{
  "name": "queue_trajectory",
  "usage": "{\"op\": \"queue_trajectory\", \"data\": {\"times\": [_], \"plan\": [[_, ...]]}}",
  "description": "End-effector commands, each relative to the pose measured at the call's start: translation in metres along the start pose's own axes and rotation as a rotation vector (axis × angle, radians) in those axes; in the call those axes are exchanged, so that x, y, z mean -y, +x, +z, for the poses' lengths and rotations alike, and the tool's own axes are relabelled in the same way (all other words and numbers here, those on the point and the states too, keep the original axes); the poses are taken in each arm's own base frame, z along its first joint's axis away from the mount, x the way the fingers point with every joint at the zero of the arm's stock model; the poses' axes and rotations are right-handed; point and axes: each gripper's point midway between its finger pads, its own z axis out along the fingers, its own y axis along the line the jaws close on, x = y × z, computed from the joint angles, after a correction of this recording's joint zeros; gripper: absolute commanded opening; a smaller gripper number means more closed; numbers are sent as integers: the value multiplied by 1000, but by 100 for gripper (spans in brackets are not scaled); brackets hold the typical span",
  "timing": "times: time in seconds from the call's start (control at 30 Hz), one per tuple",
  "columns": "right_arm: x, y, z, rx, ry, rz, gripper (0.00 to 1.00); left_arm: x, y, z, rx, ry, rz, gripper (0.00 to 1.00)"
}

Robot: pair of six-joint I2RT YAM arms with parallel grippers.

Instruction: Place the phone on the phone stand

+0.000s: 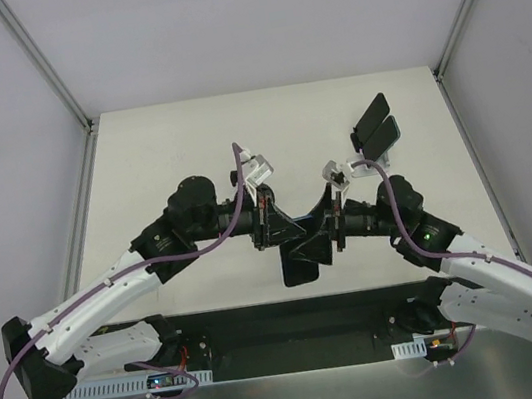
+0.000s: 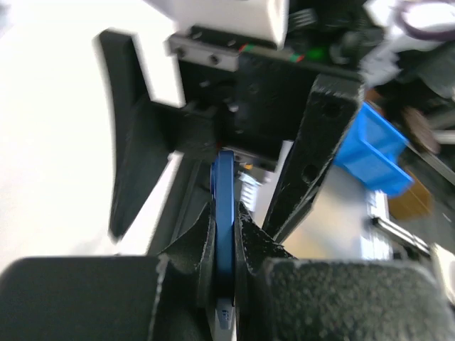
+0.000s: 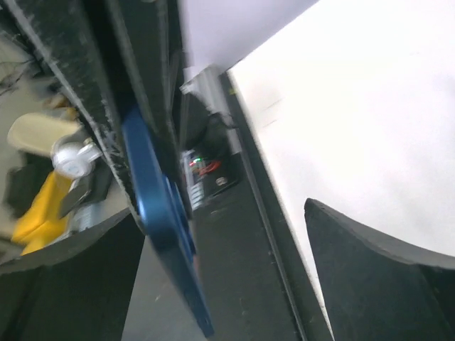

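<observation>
One phone [image 2: 224, 192], clamped edge-on in left pincer [image 2: 226, 222], right pincer [image 3: 224, 263] agape

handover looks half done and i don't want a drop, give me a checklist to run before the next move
1. Left gripper shut on the phone: ok, the blue edge is pinched between its fingers.
2. Right gripper open: ok, the jaws stand wide.
3. Phone outside the right gripper's jaws: not ok, it lies between them, close to one finger.
4. Phone free of that finger: cannot tell, contact is not visible.
5. Phone stand unobstructed: ok, it stands at the far right of the table, apart from both arms.
6. Phone's facing suits the stand: cannot tell.
</observation>
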Motion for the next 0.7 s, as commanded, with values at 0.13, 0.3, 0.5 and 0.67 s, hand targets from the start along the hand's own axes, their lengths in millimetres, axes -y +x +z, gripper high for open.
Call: {"op": "queue_trajectory", "data": {"times": [0.13, 0.3, 0.5, 0.67], "plan": [[112, -33, -29, 63, 686, 22, 96, -66, -88, -94, 352, -720, 150, 0], [148, -78, -16, 71, 909, 18, 97, -73, -133, -158, 529, -1021, 232, 0], [171, -96, 25, 17, 979, 117, 68, -73, -180, -179, 554, -1140, 383, 0], [183, -88, 54, -30, 969, 93, 52, -90, -196, -201, 649, -1190, 348, 0]]}}
